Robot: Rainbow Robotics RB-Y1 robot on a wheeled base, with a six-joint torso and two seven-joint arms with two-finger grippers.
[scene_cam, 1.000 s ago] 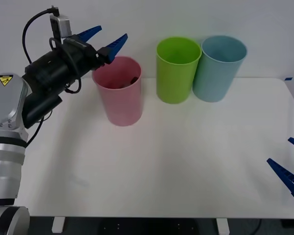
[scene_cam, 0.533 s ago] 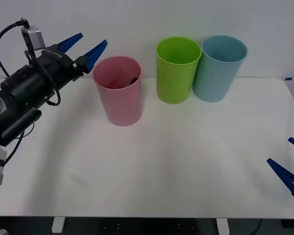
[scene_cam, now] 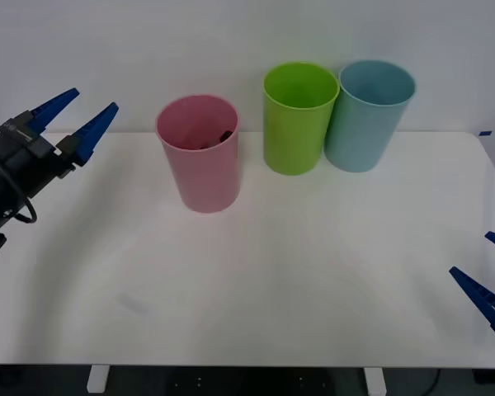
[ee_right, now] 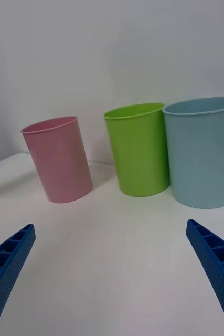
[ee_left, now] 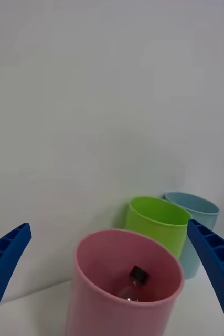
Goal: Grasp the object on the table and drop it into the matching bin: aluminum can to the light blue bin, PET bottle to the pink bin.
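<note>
Bottle inside the pink bin, both grippers empty.

The bottle [ee_left: 132,286] lies in the pink bin [scene_cam: 200,157], black cap up, toward the desk's [scene_cam: 313,272] far left. A green bin [scene_cam: 297,115] and the light blue bin [scene_cam: 367,111] stand side by side along the far edge. The left gripper [scene_cam: 73,120] hangs wide open above the left edge, apart from the pink bin; the right gripper [scene_cam: 491,276] waits spread wide at the near right corner.

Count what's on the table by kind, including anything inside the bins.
Bins: 3, namely the pink bin, the lime green bin and the light blue bin.
Bottles: 1, the PET bottle, lying inside the pink bin.
Total: 4.
</note>
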